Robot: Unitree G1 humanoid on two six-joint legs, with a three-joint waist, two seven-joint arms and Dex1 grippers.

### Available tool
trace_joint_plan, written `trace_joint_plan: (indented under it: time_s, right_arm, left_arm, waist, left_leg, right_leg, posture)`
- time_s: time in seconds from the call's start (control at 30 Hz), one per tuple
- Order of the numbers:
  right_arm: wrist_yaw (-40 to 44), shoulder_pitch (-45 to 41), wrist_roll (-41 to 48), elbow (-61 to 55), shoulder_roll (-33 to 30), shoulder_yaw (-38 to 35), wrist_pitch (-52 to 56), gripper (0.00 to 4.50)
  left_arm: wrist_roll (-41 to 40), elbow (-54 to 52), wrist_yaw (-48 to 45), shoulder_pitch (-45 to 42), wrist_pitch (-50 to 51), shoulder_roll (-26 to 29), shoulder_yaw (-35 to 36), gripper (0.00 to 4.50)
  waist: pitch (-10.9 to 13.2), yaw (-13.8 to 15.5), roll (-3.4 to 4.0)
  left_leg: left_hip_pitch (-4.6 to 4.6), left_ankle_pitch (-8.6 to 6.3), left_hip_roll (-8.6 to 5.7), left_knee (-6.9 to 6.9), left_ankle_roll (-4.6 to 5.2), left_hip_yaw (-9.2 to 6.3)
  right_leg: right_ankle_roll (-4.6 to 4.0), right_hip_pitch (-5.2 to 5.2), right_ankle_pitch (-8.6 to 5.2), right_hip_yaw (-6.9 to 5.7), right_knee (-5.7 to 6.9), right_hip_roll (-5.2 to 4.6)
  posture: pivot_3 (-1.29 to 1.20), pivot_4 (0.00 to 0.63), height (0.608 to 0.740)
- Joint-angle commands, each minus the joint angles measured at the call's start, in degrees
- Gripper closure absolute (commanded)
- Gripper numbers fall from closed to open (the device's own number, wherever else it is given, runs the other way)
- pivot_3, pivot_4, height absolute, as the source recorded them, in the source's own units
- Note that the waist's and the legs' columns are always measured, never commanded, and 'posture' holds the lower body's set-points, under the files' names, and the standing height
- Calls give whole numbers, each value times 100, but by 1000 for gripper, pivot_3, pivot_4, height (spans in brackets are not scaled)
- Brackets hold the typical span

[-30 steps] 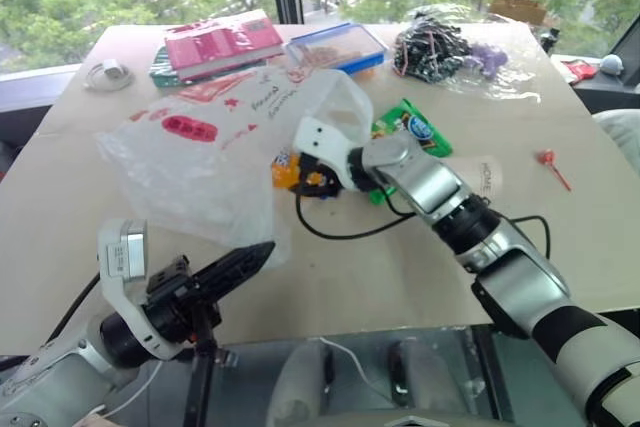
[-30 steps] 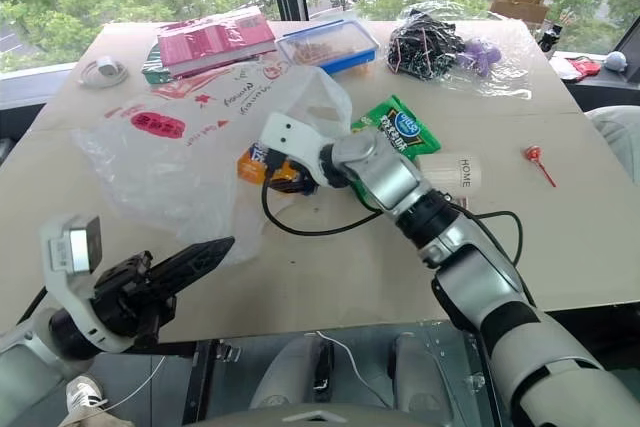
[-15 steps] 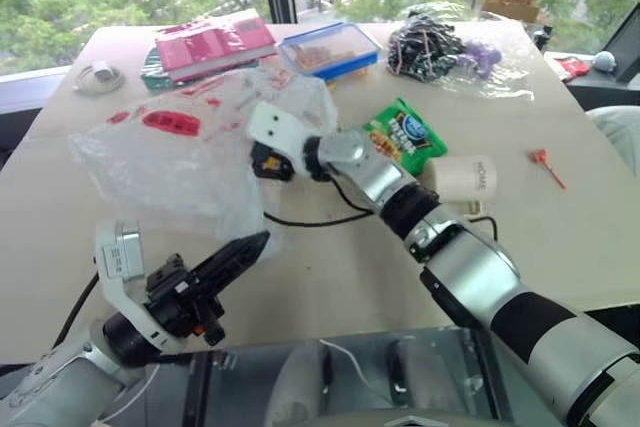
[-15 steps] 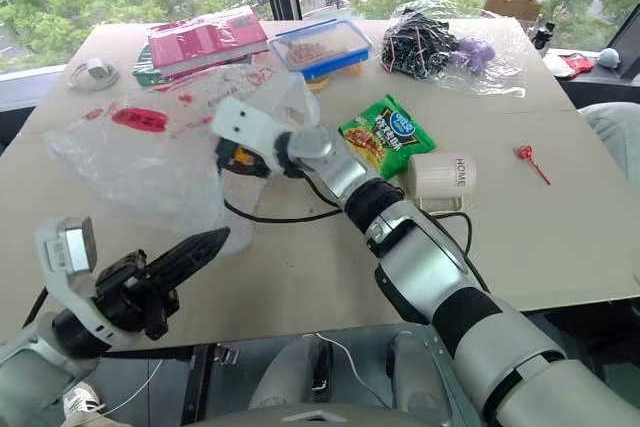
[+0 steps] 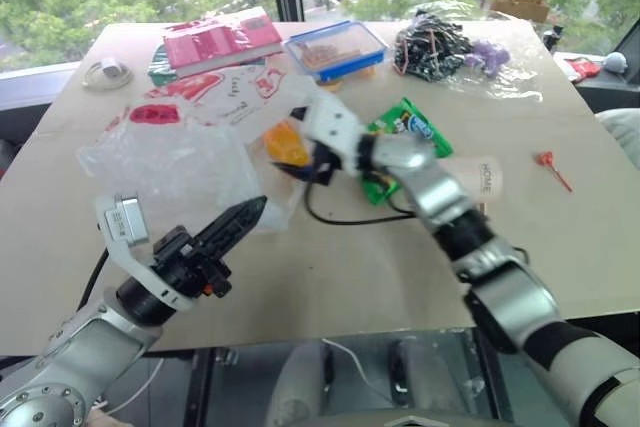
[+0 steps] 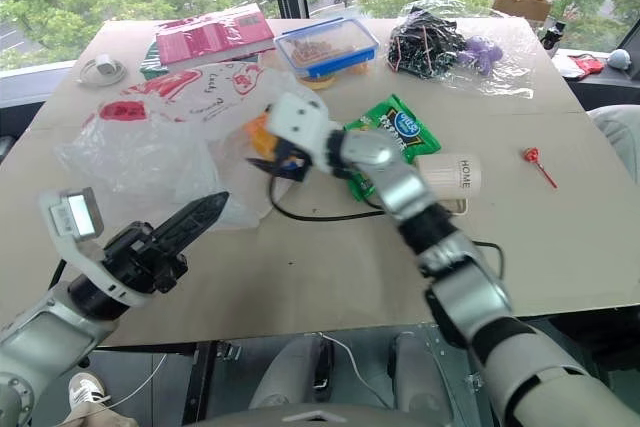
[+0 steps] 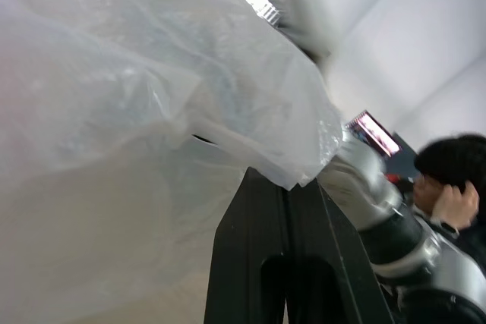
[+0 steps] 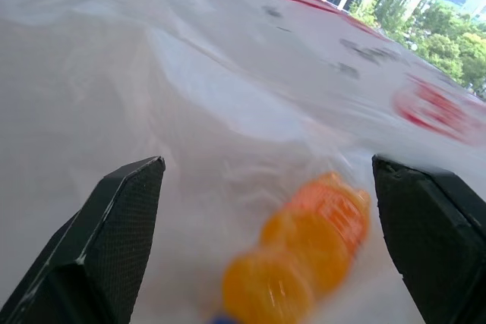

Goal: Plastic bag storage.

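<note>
Right tool (image 5: 300, 162) sits spread wide in the left eye view, gripping nothing, at the near right edge of the plastic bag (image 5: 180, 152), which lies crumpled on the counter (image 5: 400, 267) with its long axis running from the near left up toward the far right, red print at the far end. Left wrist view: left tool (image 7: 287, 210) is clenched on a fold of bag film. Right wrist view: wide-apart fingers (image 8: 106, 240) frame an orange bottle (image 8: 304, 252) under the film.
</note>
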Motion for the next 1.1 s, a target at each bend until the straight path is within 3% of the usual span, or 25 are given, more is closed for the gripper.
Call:
trace_joint_plan:
  time_s: [0.03,0.2,0.37,0.57,0.7,0.87,1.1]
  right_arm:
    - [70,543,162,-2119,-704,-276,1486,91]
    - [-233,1261,418,-3640,-1432,-877,3065,91]
    - [-627,1932,930,-5003,-1768,-1851,4828,91]
    - [-1105,2786,1372,-6293,-1615,-3310,7098,91]
    - [-1250,3329,1432,-6691,-1570,-3972,7948,91]
    - [-1716,3443,1319,-6126,-1220,-4121,8128,91]
    - [-2243,3534,1134,-4458,-1074,-3778,6719,91]
  left_arm:
    - [27,57,-128,-264,-20,17,-104,4500]
    - [127,246,-239,-523,64,23,-262,4500]
    - [267,476,-431,-681,153,41,-314,4500]
    - [546,689,-647,-862,212,-8,-385,4500]
    - [718,875,-819,-1011,241,-41,-443,4500]
    - [821,1052,-999,-1201,334,-39,-527,4500]
    - [960,1015,-1061,-1226,377,-34,-410,4500]
  waist:
    - [0,-6,0]
    - [0,-1,0]
    - [-1,8,-2]
    - [-3,27,-4]
    - [-4,40,-5]
    - [-9,-4,-9]
    - [-8,-3,-9]
  left_leg:
    - [2,0,3,0,0,-1]
    - [19,1,9,-1,-2,8]
    - [25,2,22,0,-3,14]
    - [24,1,25,0,-2,15]
    - [25,1,24,1,-2,16]
    - [33,1,25,2,-2,20]
    - [29,1,24,1,-2,25]
  right_leg:
    - [0,0,0,-1,1,5]
    - [-3,7,-1,11,7,30]
    - [-4,10,-2,26,7,41]
    - [-4,12,-2,29,2,41]
    - [-4,13,-3,29,2,42]
    - [-4,14,-3,33,2,53]
    - [-4,13,-2,43,-2,52]
  posture:
    - [0,150,740]
    - [0,150,740]
    - [0,150,740]
    - [0,150,740]
    - [0,150,740]
    - [0,150,740]
    - [0,150,740]
